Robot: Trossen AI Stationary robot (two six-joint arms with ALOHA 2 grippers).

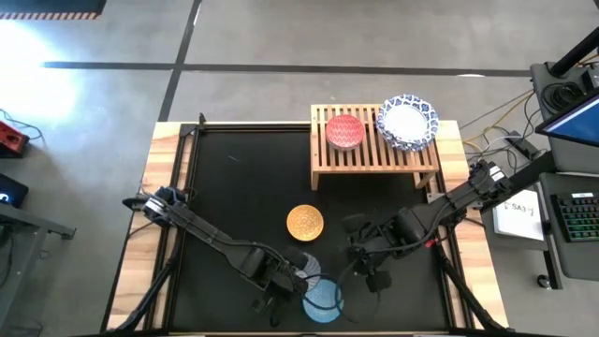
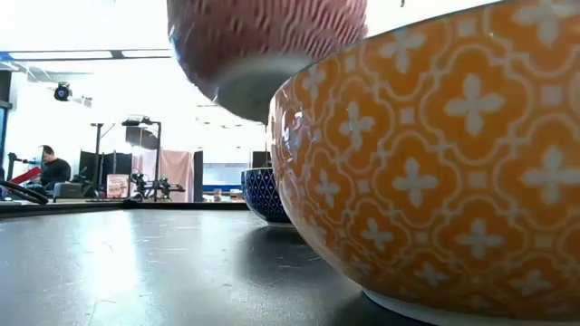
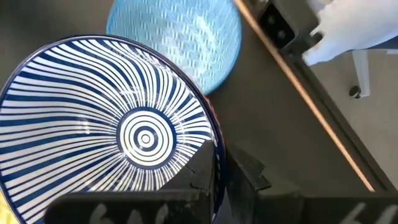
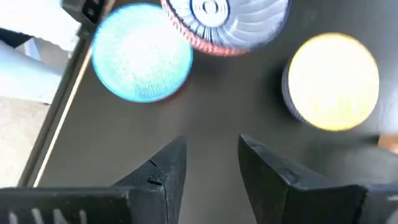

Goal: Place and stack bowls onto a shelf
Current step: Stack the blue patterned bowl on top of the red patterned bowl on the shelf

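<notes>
My left gripper is shut on a bowl that is blue-striped inside and red-patterned outside; it hangs above the table near the front edge. Below and beside it a light blue bowl rests on the black mat. A mustard yellow bowl stands at the table's middle. The wooden slat shelf at the far right carries a red bowl and a stack of white bowls with blue rims. My right gripper hangs open over bare mat, right of the held bowl. My left gripper grips the striped bowl's rim, one finger inside the bowl and one outside it. The fingers slant down onto the rim from above. The bowl is lifted clear of the table, its opening upward and slightly tilted.
The table's wooden border and a black frame rail run round the mat. A keyboard and papers lie beyond the right edge. Bare mat lies between the yellow bowl and the left side.
</notes>
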